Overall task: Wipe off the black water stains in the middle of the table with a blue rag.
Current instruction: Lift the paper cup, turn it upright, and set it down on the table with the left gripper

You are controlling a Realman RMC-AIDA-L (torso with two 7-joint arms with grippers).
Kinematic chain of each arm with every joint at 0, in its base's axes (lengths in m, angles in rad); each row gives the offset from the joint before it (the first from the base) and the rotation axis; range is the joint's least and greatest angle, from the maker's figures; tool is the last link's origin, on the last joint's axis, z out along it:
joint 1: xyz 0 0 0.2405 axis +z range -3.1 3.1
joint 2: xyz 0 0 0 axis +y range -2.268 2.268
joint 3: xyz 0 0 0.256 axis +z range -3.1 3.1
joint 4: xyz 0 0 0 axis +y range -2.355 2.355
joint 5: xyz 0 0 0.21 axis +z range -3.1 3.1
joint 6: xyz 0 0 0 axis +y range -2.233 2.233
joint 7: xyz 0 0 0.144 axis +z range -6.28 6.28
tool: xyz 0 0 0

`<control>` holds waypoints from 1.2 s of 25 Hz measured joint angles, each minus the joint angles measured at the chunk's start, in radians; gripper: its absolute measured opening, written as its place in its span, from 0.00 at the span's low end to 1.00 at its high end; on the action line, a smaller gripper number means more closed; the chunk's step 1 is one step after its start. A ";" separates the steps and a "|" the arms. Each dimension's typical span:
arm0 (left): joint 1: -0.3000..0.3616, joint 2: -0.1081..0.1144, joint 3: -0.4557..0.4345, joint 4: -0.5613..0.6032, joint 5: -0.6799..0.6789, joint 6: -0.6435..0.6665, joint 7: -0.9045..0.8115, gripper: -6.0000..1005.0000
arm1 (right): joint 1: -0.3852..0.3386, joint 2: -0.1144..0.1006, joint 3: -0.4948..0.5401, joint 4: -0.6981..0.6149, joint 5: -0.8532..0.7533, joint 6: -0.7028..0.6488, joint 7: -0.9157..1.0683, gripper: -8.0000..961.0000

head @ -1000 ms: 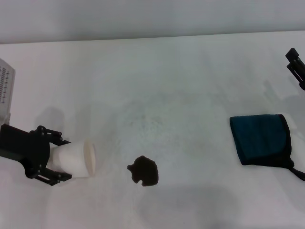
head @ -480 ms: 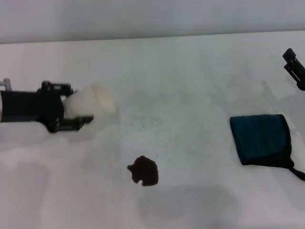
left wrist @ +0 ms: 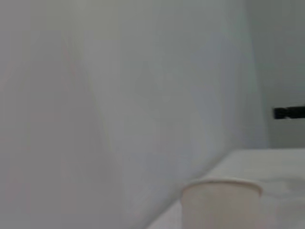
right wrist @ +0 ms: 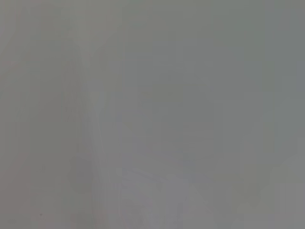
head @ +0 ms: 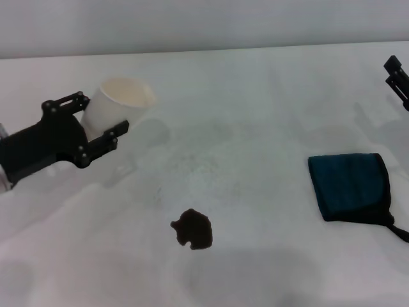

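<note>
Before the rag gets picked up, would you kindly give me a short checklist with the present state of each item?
1. Blue rag lies flat and unobstructed on the table: ok.
2. Black water stain exposed, nothing on it: ok.
3. Paper cup clear of the stain, held tilted by the left gripper: ok.
4. Right gripper at the far right edge, not over the rag: not ok.
5. Right gripper's opening: cannot tell.

The white table (head: pixel 255 96) bears the black water stain (head: pixel 193 229) and, well apart, the apparently folded blue rag (head: pixel 350 187).
</note>
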 joint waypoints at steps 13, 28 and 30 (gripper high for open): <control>0.274 -0.003 -0.002 0.250 -0.284 -0.076 0.192 0.59 | -0.015 -0.002 0.005 -0.036 0.003 0.006 0.000 0.88; 0.308 -0.005 -0.001 0.376 -0.290 -0.338 0.300 0.59 | -0.025 -0.002 0.009 -0.036 0.009 0.011 0.000 0.88; 0.318 -0.006 -0.001 0.382 -0.291 -0.342 0.332 0.59 | -0.026 -0.002 0.009 -0.035 0.009 0.010 0.000 0.88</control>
